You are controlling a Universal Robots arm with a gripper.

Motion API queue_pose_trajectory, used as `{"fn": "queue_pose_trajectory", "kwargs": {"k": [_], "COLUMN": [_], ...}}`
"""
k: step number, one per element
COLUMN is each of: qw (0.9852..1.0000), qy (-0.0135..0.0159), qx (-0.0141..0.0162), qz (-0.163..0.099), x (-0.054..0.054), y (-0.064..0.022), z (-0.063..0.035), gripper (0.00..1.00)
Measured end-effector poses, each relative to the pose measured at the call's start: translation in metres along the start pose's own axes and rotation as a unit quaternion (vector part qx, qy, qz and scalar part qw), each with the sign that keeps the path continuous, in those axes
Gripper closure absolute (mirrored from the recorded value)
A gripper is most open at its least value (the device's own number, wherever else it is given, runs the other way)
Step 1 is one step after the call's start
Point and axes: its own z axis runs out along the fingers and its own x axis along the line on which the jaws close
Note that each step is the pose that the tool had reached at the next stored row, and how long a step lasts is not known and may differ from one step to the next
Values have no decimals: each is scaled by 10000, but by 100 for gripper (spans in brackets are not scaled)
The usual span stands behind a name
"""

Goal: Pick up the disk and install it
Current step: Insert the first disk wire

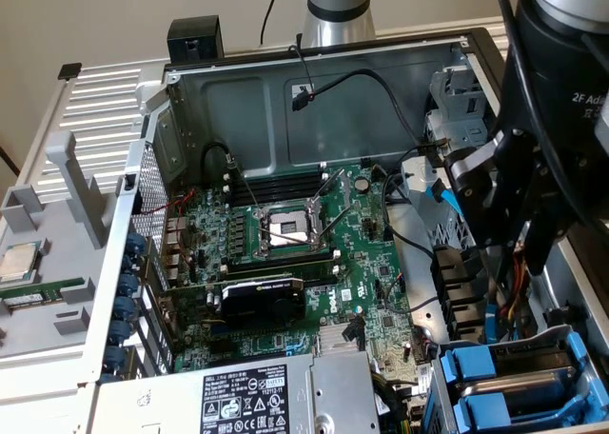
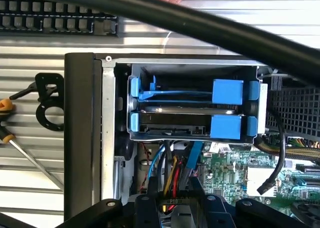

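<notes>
The gripper (image 1: 512, 239) is hanging over the open case, close by the drive cage (image 2: 120, 98). I cannot tell whether it is open or closed. The disk (image 2: 175, 121) is sitting in the cage bay on the motherboard's (image 2: 240, 160) side, framed by its blue carrier (image 2: 227, 126) (a second blue carrier (image 2: 227, 91) is lying in the neighbouring bay). Loose cables (image 2: 170, 178) are crowding the gap between gripper and cage. In my judgement, any approach is risking a snag on them, or a grab at the wrong carrier.
</notes>
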Motion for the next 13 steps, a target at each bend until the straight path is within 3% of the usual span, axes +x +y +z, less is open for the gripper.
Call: {"fn": "queue_pose_trajectory", "kwargs": {"k": [6,13], "qw": [10000,9999], "qy": [-1,0], "qx": [-2,0], "qz": [35,146], "x": [-73,-77], "y": [0,-6], "z": [9,5], "gripper": [65,65]}}
